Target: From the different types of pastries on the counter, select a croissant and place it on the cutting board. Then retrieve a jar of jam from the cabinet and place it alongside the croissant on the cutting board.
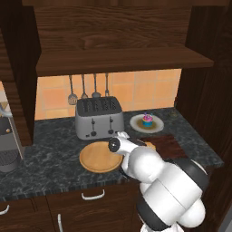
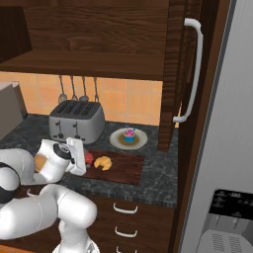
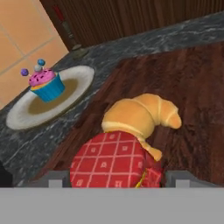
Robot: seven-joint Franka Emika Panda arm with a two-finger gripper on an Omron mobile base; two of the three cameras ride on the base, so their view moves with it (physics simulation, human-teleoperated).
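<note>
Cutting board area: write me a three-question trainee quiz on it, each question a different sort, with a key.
1. True or false: the croissant lies on the cutting board.
2. Multiple choice: the cupcake stands on
A. the white plate
B. the round wooden plate
C. the toaster
3. Fill in: the red-checked jar between the gripper fingers sits right beside the ____.

Key
1. True.
2. A.
3. Croissant; in the hand view the jar overlaps it, so whether they touch cannot be told.
</note>
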